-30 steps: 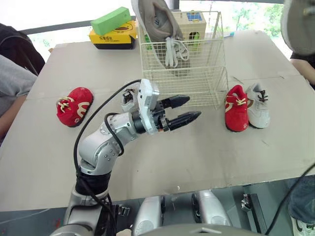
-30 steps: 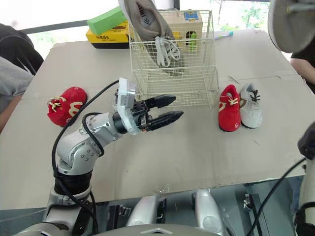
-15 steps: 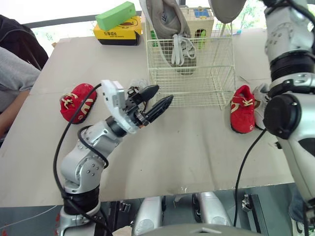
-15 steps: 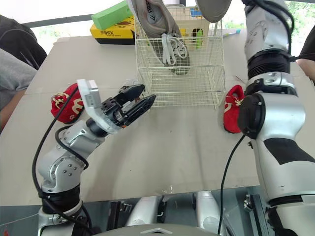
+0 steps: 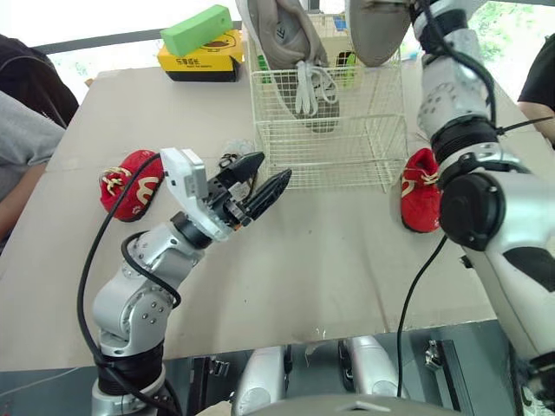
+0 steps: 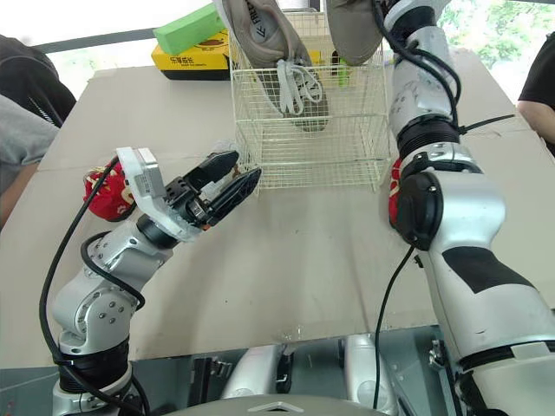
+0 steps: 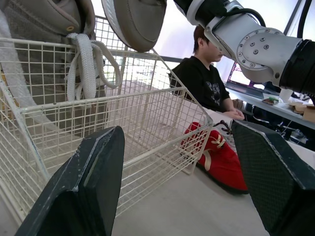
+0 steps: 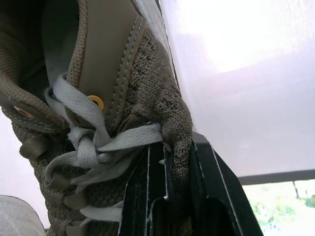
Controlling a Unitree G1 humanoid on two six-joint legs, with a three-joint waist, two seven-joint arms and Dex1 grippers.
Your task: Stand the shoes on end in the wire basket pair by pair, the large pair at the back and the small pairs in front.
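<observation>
Basket work, large pair in hand: the white wire basket (image 5: 329, 130) has 1 big taupe knit lace-up shoe (image 5: 282, 35) on end inside. Above its rim the right gripper (image 8: 170, 167) pinches the matching taupe shoe (image 5: 377, 30) by the knit upper beside its laces. It likely needs lowering alongside. The left gripper (image 5: 273, 167) hovers spread before the basket, with small red shoes left (image 5: 130, 184) and right (image 5: 422, 189) of it.

grey-brown large shoes (image 5: 286, 35), white wire basket (image 5: 347, 156), red small shoes (image 5: 130, 184).

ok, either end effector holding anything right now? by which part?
Right end effector is shut on the large grey shoe, pinching the knit edge of its upper beside the laces. Left end effector is open and empty.
</observation>
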